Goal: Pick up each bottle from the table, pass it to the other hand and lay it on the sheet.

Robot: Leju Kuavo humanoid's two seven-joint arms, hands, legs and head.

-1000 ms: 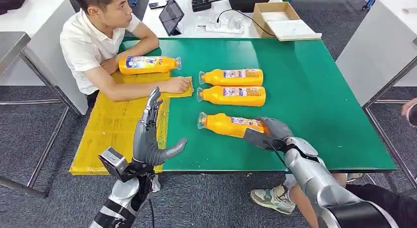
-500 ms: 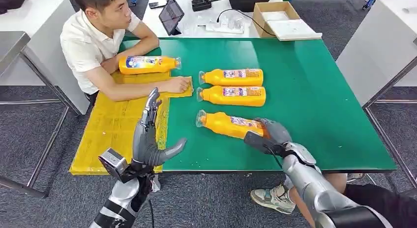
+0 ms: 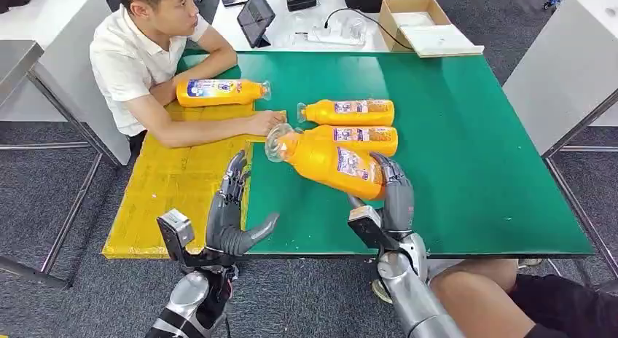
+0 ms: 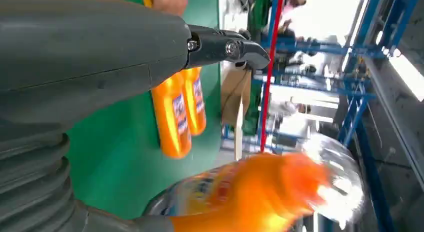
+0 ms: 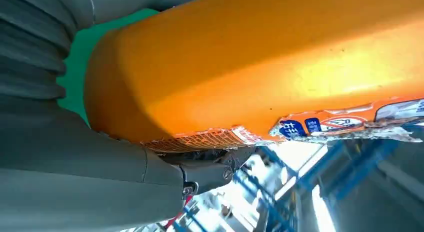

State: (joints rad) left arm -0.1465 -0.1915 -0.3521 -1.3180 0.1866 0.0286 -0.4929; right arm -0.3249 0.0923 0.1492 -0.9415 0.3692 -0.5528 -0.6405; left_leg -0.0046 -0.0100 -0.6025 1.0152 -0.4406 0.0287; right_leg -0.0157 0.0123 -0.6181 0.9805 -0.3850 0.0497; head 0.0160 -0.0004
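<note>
My right hand (image 3: pixel 390 199) grips the base of an orange bottle (image 3: pixel 328 160) and holds it tilted above the green table (image 3: pixel 466 148), its clear cap pointing left. The same bottle (image 5: pixel 260 62) fills the right wrist view; in the left wrist view it (image 4: pixel 250 197) shows blurred. My left hand (image 3: pixel 229 210) stands open over the table's front left, beside the yellow sheet (image 3: pixel 164 185), with nothing in it. Two more orange bottles (image 3: pixel 348 112) (image 3: pixel 364 136) lie side by side on the table. Another bottle (image 3: pixel 217 92) lies on the sheet's far end.
A person in a white shirt (image 3: pixel 135 61) sits at the table's left, one forearm and hand (image 3: pixel 262 124) resting on the sheet. A second table behind holds a cardboard box (image 3: pixel 423 25), a tablet (image 3: pixel 255 17) and cables. Someone's knee (image 3: pixel 481 294) shows by my right arm.
My right hand has lifted the nearest bottle off the table and carried it left and up towards my left hand. The left hand has come down a little. The camera has tilted slightly.
</note>
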